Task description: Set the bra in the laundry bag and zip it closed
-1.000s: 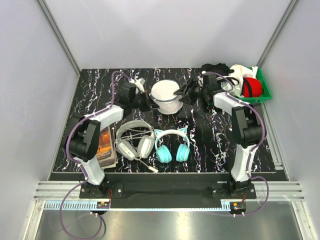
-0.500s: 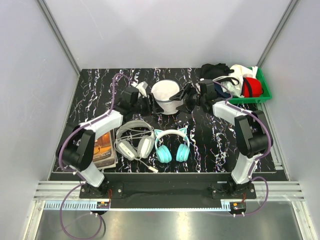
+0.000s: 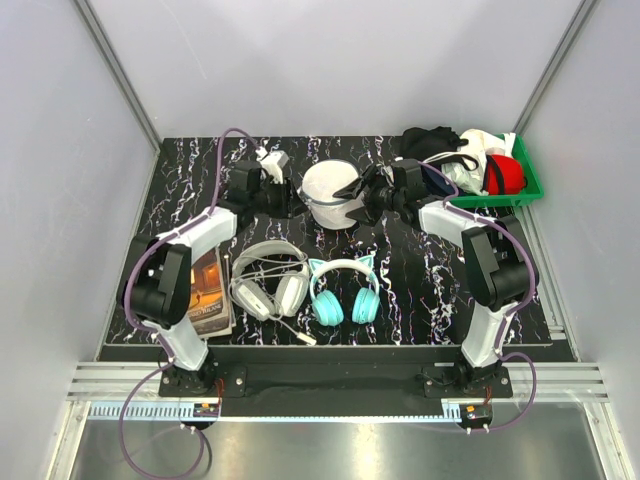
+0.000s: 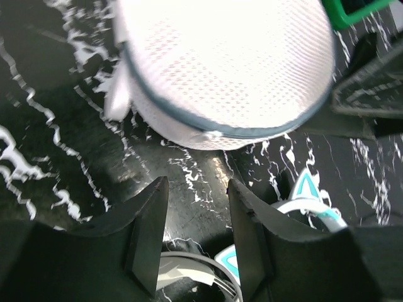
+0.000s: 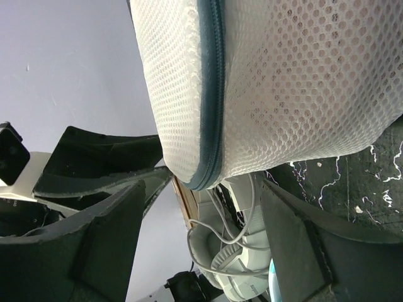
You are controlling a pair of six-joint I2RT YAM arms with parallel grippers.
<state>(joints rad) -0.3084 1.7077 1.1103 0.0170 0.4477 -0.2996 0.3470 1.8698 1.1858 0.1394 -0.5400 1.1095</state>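
Top view first: the laundry bag (image 3: 333, 193) is sat upper-centre on the table, flanked by the left gripper (image 3: 287, 198) and the right gripper (image 3: 369, 199). Left wrist: its fingers (image 4: 150, 220) are parted with tabletop and parts of both headphones between them and the bag in the upper frame. Right wrist: jaws spread wide, nothing pinched, with the zipper (image 5: 211, 94) at top centre. The bra can't be made out.

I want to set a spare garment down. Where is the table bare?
Bare tabletop lies between the teal headphones and the right arm, and in the far-left corner. Crowded: around the laundry bag, the green bin, and the near-left with white headphones and book.
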